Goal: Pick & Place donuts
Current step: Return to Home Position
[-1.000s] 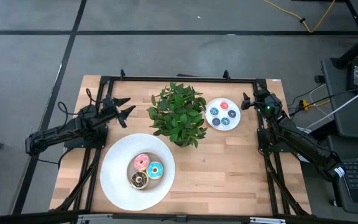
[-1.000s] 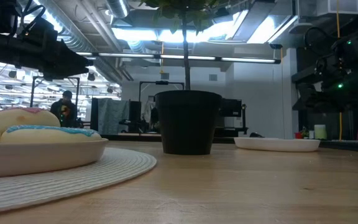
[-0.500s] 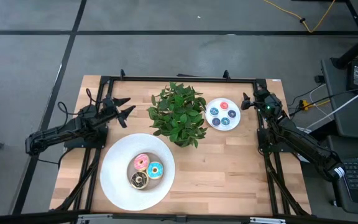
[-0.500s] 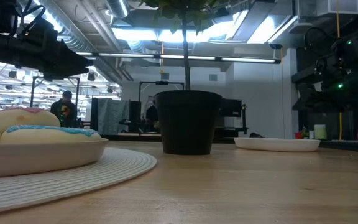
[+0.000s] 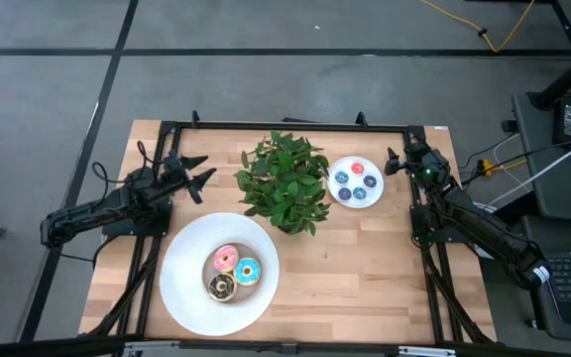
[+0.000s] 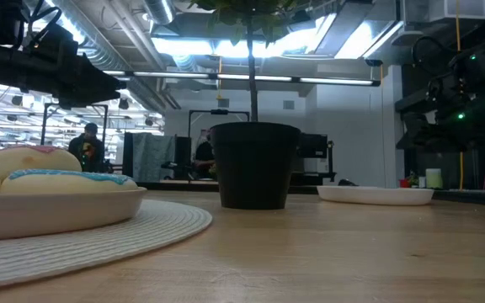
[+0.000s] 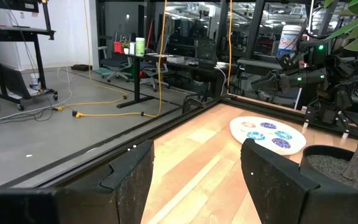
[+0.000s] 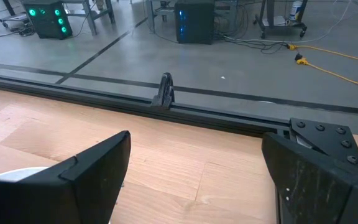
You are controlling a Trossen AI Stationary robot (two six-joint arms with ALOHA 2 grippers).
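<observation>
Pink donut [image 5: 226,259], blue donut [image 5: 247,271] and brown donut [image 5: 222,288] bunched in a tight triangle, touching, at the middle of the big plate [image 5: 186,273] on the left half of the table [image 5: 365,268]. Ring-shaped, with frosted tops in the high view and pale rounded sides under the frosting in the low view. Brown one nearest the table's front edge, pink and blue just behind it

Five tiny donuts [image 5: 342,178] spread in a loose ring on the small plate [image 5: 355,202], apart from one another: one red, the others blue and teal. Small plate right of the plant [image 5: 285,183], well apart from the big plate, with the dark pot between the two in the low view

Left gripper [image 5: 202,170] above the table's left side, aimed toward the plant, fingers partly open. Right gripper [image 5: 393,162] near the right rear corner, just beside the small plate, fingers spread apart. Both clear of the donuts
</observation>
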